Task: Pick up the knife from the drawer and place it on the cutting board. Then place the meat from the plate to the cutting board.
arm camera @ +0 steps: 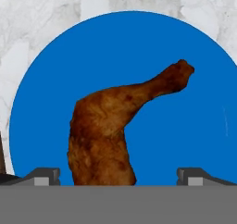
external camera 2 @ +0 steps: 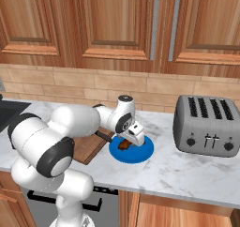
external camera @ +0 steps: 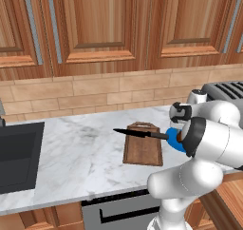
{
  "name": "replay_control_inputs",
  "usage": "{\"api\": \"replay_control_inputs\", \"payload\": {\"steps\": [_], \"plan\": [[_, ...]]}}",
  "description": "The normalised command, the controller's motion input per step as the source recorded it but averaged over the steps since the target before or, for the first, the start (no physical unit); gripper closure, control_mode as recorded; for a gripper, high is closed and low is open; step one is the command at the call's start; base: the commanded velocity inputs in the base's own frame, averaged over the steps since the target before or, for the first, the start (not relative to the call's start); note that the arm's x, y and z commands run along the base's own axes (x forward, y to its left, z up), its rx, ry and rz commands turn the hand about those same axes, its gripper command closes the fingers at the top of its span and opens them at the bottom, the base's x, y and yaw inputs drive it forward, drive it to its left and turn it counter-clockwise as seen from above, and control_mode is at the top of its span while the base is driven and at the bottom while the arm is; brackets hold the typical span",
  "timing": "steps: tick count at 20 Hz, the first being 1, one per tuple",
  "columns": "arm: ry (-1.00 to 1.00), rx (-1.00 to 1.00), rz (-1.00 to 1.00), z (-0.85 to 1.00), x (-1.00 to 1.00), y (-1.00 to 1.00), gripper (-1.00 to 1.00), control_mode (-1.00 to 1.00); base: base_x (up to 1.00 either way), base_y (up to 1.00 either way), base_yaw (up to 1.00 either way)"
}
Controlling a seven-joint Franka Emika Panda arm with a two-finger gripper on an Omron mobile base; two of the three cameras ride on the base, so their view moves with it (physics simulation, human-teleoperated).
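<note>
- Hand view puts the meat (arm camera: pixel 109 130) on the plate (arm camera: pixel 55 79), its thick end at six o'clock between the two finger tips and its thin bone end reaching toward two o'clock; the plate rests on the marble counter (arm camera: pixel 41 15).
- The gripper (arm camera: pixel 118 176) hovers low over the meat with its jaws spread wide, one tip on either side of the thick end, grasping nothing.
- Right base view shows the gripper (external camera 2: pixel 132 139) bent down over the plate (external camera 2: pixel 143 151), with the toaster (external camera 2: pixel 206 123) off at three o'clock.
- Left base view shows the knife (external camera: pixel 140 133) already lying across the cutting board (external camera: pixel 142 150), its tip pointing to nine o'clock past the board's edge, so the first half of the task looks done.
- The step in hand, as I judge it, is picking up the meat; the next move calls for a short descent, then closing on the thick end before carrying it over to the board.
</note>
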Motion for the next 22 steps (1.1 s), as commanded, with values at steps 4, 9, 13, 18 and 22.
{"api": "replay_control_inputs", "payload": {"steps": [4, 9, 13, 18, 22], "plan": [[0.0, 0.0, -0.05, -0.07, 0.06, 0.01, -1.0, -1.0, 0.0, 0.0, 0.0], [0.0, 0.01, -0.04, -0.04, 0.1, 0.06, -1.0, -1.0, 0.0, 0.0, 0.0], [0.0, 0.0, -0.03, -0.09, 0.06, 0.02, -1.0, -1.0, 0.0, 0.0, 0.0], [0.0, 0.0, -0.01, -0.12, 0.04, 0.0, -1.0, -1.0, 0.0, 0.0, 0.0], [0.0, 0.0, 0.0, -0.13, 0.1, 0.0, -1.0, -1.0, 0.0, 0.0, 0.0]]}}
